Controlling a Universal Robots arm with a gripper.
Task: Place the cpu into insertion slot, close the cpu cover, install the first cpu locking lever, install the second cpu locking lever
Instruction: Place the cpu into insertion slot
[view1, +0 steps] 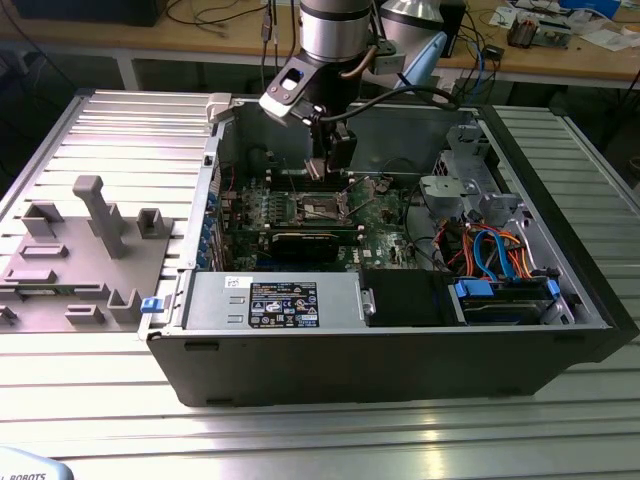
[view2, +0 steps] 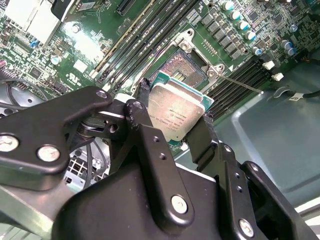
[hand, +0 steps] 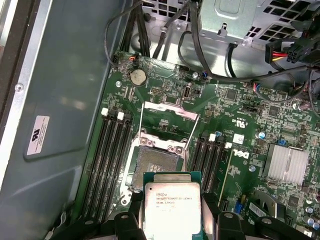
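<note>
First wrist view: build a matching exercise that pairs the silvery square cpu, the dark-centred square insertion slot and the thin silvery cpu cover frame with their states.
Things:
1. silvery square cpu
2. dark-centred square insertion slot
3. thin silvery cpu cover frame

States:
A. swung open
B. empty
C. gripped in the black end effector

Pairs: 1-C, 2-B, 3-A
</note>
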